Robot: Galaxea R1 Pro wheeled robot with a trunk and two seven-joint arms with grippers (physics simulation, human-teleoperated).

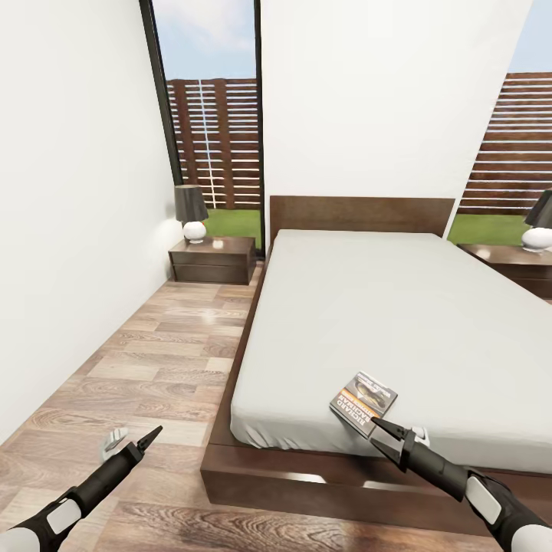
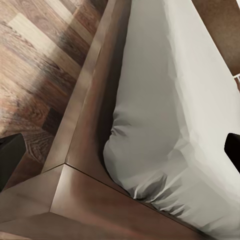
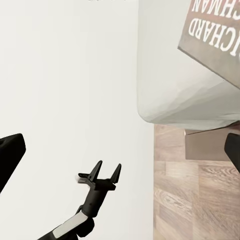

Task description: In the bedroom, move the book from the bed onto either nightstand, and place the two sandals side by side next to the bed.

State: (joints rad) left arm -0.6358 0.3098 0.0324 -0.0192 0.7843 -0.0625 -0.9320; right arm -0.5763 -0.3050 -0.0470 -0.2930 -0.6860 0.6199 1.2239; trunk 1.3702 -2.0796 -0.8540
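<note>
The book [image 1: 363, 402] lies lower centre of frame, just up-left of our right end effector [image 1: 386, 438], jaws spread wide; long axis diagonal.

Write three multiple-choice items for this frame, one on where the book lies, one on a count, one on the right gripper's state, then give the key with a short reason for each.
1. Where does the book lie?
A. on the mattress near the foot edge of the bed
B. on the left nightstand
C. on the wood floor

2. How many table lamps show in the head view?
A. none
B. two
C. four

3. How does the right gripper stand?
A. shut on the book
B. open, just short of the book
C. shut, resting on the floor

Key:
1 A: the book sits on the pale grey mattress close to its near edge.
2 B: one lamp stands on the left nightstand, another lamp on the nightstand at the far right.
3 B: its fingers are spread and point at the book's near corner, holding nothing.
</note>
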